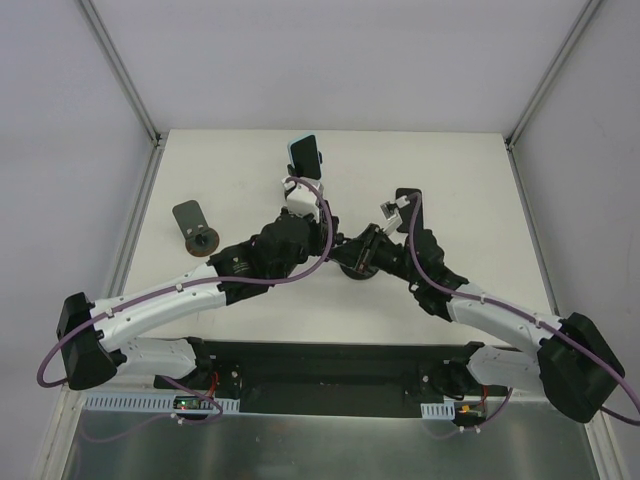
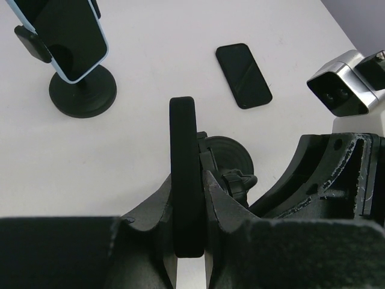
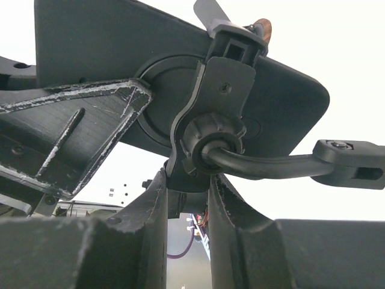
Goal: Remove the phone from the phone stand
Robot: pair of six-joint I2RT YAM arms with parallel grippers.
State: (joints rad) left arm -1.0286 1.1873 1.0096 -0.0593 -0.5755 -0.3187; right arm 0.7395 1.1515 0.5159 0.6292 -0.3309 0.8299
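The phone [image 2: 183, 180] is black and stands edge-on between my left gripper's [image 2: 187, 186] fingers, which are shut on it. Its dark back [image 3: 180, 66] fills the upper half of the right wrist view. Behind it sits the phone stand's cradle [image 3: 210, 114], with a bent arm [image 3: 271, 164] running off to the right. My right gripper [image 3: 187, 180] is shut on the lower part of that cradle. From above, both grippers meet mid-table, the left gripper [image 1: 335, 238] beside the right gripper [image 1: 358, 250], over the stand's round base [image 1: 352, 270]. The arms hide the phone there.
A blue-cased phone [image 1: 305, 155] stands on another black stand [image 2: 81, 90] at the back. A third stand [image 1: 192, 225], empty, is at the left. A black phone [image 2: 243, 75] lies flat on the white table, right of centre.
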